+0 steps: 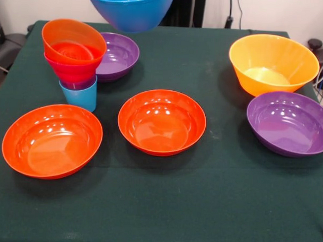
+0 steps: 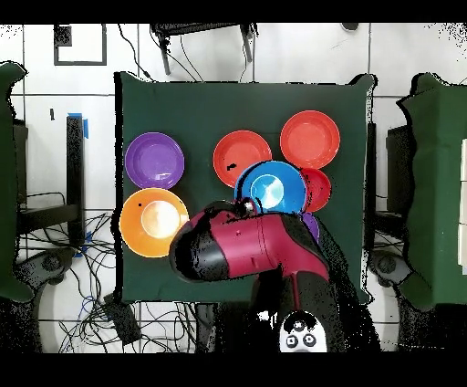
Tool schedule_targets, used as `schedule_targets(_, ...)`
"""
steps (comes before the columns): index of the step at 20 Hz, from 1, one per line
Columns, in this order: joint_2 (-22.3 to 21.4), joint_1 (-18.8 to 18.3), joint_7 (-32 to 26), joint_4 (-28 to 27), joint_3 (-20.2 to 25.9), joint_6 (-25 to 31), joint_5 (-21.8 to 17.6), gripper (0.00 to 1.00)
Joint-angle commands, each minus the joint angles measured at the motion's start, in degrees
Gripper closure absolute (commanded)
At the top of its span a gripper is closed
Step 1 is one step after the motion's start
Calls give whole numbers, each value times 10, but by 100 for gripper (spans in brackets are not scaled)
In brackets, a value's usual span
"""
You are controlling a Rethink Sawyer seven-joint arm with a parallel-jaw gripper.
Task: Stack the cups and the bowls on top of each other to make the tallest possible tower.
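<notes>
blue bowl (image 1: 131,8) hangs lifted above the tower (image 1: 74,59); claw closed on its rim.

I count two wide glossy orange-red plastic bowls (image 1: 52,141) (image 1: 162,121) sitting open on the green cloth surface (image 1: 174,206). There are two wide glossy purple plastic bowls as well, one (image 1: 289,123) on the right and one (image 1: 119,56) behind the stack. I see one large deep yellow-orange plastic bowl (image 1: 273,64) and one medium glossy blue plastic bowl (image 1: 131,9) up in the air. The tower (image 1: 74,62) holds four pieces: one light blue plastic cup (image 1: 79,96) at the bottom, one purple cup showing only as a thin band, one small pink bowl (image 1: 70,70) and one small orange bowl (image 1: 73,41) on top. That makes eight bowls and two cups in all.
</notes>
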Motion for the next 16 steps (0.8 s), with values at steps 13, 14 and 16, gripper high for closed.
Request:
schedule_targets(13,-10,-53,-172,36,132,74,-69,100)
schedule_targets(14,-10,-57,-173,36,136,75,-71,100)
schedule_targets(16,-13,-64,-176,40,143,76,-73,100)
